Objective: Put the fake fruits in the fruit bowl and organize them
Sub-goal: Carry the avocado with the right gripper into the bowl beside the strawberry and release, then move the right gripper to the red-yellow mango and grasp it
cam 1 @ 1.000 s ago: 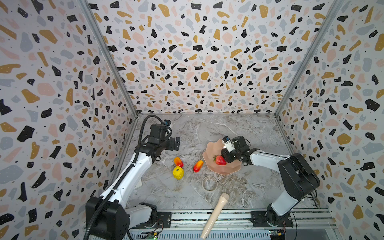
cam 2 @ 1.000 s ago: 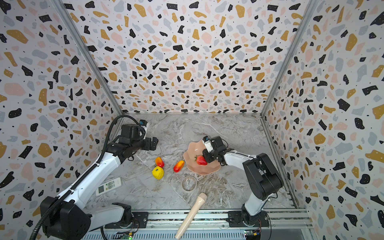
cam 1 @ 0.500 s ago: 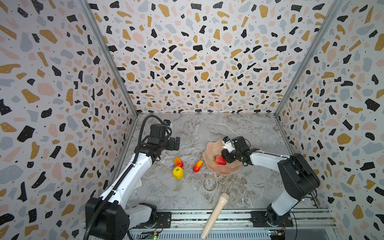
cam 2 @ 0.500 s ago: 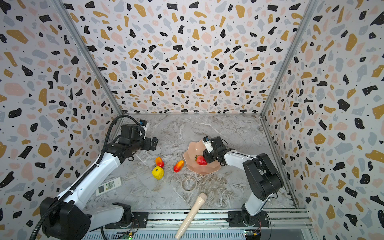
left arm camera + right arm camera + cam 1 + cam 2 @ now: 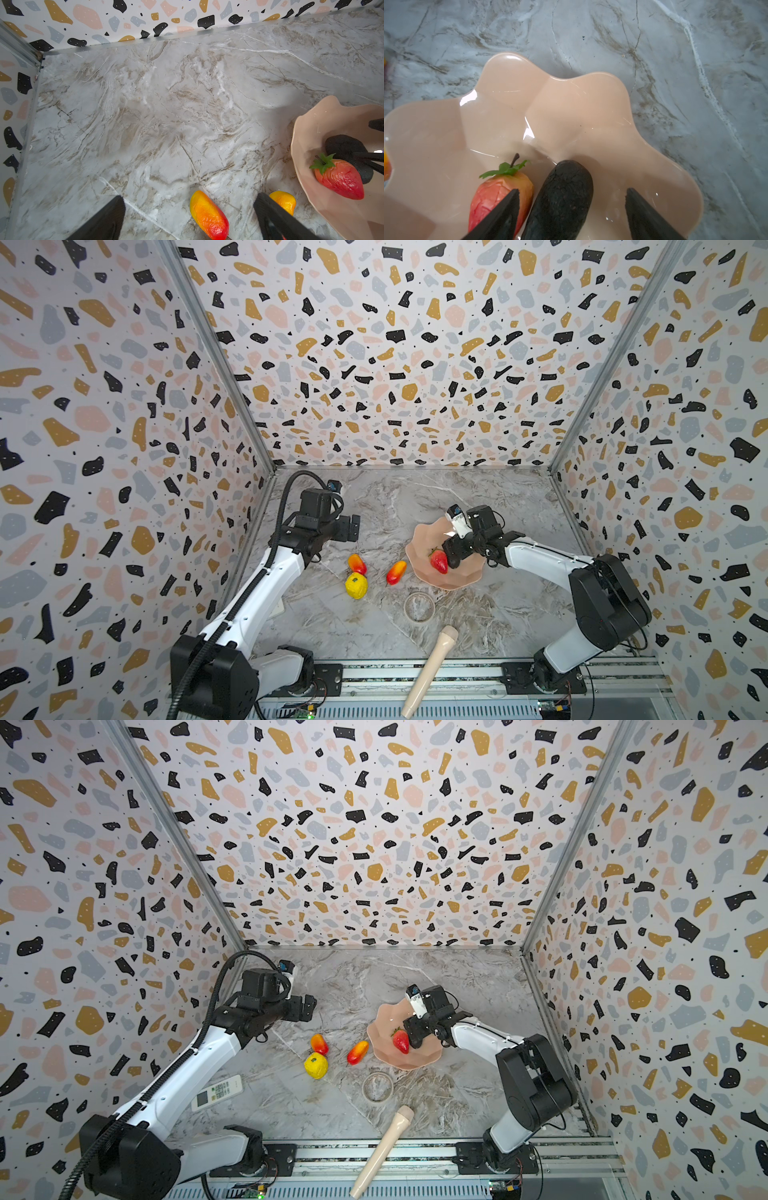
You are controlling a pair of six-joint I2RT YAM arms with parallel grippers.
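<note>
Evidently the step in hand is setting down the avocado (image 5: 560, 199). It lies inside the fruit bowl (image 5: 571, 99), near the middle, close against the strawberry (image 5: 492, 193) that also lies there. The right end effector (image 5: 572, 191) straddles the avocado with its jaws spread wide and a clear gap on one side, so it grips nothing. To finish well, I judge it should lift straight up out of the bowl. One finger sits close over the strawberry, and a sideways pull could knock it or roll the avocado.

The left end effector (image 5: 189, 198) hangs over the table (image 5: 374, 510) outside the bowl, jaws wide and empty. One mango (image 5: 396, 571) lies on the table just beside the bowl's rim. The other mango (image 5: 357, 563) and the lemon (image 5: 356, 585) lie farther out from the bowl on the same side.

The bowl is glossy peach-pink and shallow, with a wavy scalloped rim, so rounded fruit will likely slide toward its centre. The avocado is matte black, pebbled and elongated. The strawberry is red with crackled skin, a green leaf cap and a thin stem. The mangoes are smooth ovals shading red to yellow, and the lemon is bumpy yellow. The table is veined grey marble.
</note>
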